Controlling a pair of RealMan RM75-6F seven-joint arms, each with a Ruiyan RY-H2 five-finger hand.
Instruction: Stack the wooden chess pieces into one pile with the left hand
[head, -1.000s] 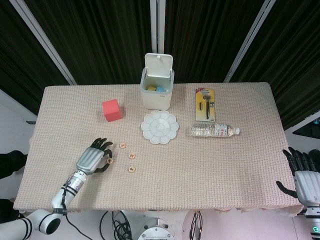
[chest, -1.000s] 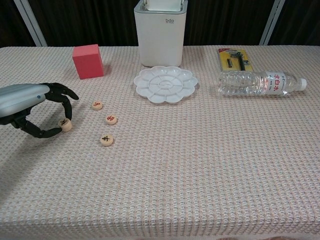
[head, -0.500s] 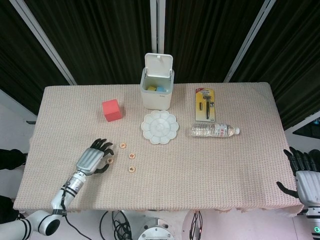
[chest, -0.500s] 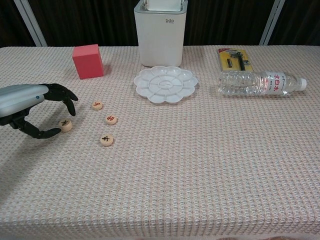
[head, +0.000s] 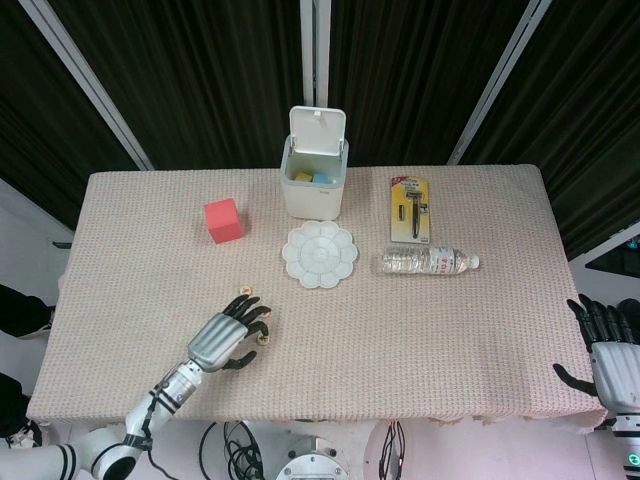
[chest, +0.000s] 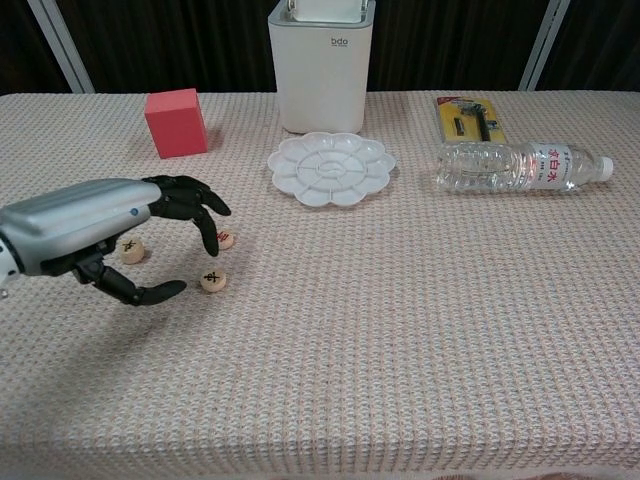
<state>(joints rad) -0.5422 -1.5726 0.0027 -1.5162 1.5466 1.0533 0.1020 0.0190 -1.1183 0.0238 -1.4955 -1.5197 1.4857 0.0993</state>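
The left hand (chest: 110, 235) is hovering low over the near-left part of the table (chest: 400, 340), its dark fingers (chest: 190, 205) spreading apart and arching down with nothing between them. Just behind the palm, one wooden chess piece (chest: 131, 250) is lying flat on the cloth. A second piece (chest: 212, 281) is sitting just beyond the tip of the thumb, apart from it, and a third piece (chest: 226, 239) is lying beside the fingertips; whether a fingertip is touching it cannot be told. In the head view a fourth piece (head: 246, 290) is peeking out past the fingertips. The pieces are lying singly, near one another but not stacked.

Further back, a red cube (chest: 175, 122) is standing on the left. Moving right, a white bin (chest: 320, 65) with its lid up is standing behind a white flower-shaped palette (chest: 331, 168). Right of these, a yellow blister pack (chest: 470, 118) is lying flat, with a clear water bottle (chest: 520, 166) lying on its side in front of it.

At the far right edge, the right hand (head: 605, 345) is hanging off the table's corner, fingers apart and holding nothing.
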